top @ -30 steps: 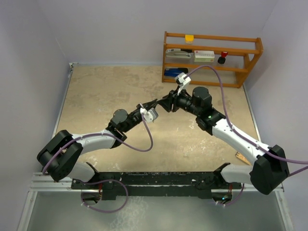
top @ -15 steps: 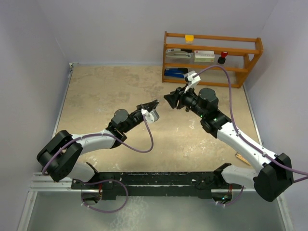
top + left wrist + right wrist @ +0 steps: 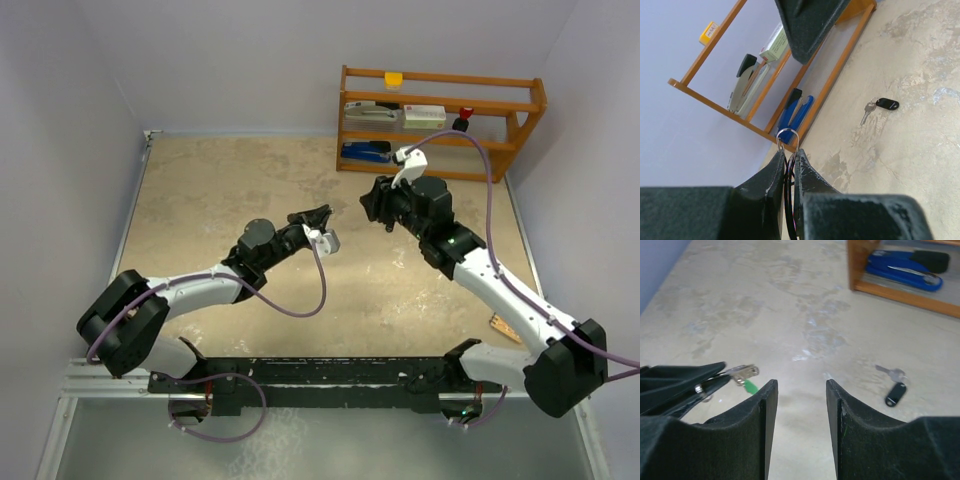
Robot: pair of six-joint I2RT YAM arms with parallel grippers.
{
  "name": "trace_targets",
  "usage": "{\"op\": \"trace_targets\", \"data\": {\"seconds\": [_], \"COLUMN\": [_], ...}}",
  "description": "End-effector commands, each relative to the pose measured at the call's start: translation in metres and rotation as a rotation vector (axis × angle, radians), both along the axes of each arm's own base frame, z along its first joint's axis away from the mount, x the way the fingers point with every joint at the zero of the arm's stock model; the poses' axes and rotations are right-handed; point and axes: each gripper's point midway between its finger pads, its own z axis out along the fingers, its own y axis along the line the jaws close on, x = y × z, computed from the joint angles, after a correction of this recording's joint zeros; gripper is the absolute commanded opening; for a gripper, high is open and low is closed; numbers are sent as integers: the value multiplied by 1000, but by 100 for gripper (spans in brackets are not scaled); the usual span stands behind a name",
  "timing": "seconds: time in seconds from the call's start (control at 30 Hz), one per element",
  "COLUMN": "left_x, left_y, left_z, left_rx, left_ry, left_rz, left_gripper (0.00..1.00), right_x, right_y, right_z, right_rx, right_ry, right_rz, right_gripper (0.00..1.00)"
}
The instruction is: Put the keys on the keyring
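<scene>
My left gripper [image 3: 316, 213] is shut on the keyring [image 3: 788, 136]; a loop of thin silver wire sticks out past its fingertips. In the right wrist view, small silver keys [image 3: 742, 372] and a green-headed key [image 3: 751, 386] hang at the tip of the left gripper [image 3: 715, 374]. A black-headed key [image 3: 895, 392] lies flat on the table, also seen in the left wrist view as the black-headed key [image 3: 884, 104]. My right gripper [image 3: 801, 390] stands open and holds nothing, a short way right of the left gripper. In the top view the right gripper [image 3: 370, 200] hovers above the table.
A wooden shelf [image 3: 440, 120] stands at the back right with a blue stapler [image 3: 902, 267] on its lowest level and small items higher up. A small wooden piece [image 3: 503, 328] lies near the right edge. The table [image 3: 230, 190] is beige and walled on three sides.
My right gripper has drawn back to the right, away from the left gripper's tip, and its jaws have widened. The left gripper has stayed almost in place, still holding the keyring.
</scene>
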Motion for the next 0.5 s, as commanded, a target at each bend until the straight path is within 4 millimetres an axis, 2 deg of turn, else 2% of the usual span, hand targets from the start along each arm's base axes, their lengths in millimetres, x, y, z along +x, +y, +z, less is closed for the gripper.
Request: {"op": "trace_targets", "data": {"seconds": [0.0,0.2,0.47], "left_x": [3,-1,-10], "left_y": [-11,-19,-19], "left_z": [26,24,31], "left_rx": [6,27,-5], "left_ry": [-58,-29,-11], "left_rz": [-32,-82,-111], "left_gripper": [0,0,0], "right_x": [19,38,74], "right_y": [-40,-54,-71], "right_z": [-13,-69,-118], "right_rx": [-65,-78,3], "right_ry": [109,293,380], "right_rz": [-186,-214,-260], "right_gripper": [46,47,47]}}
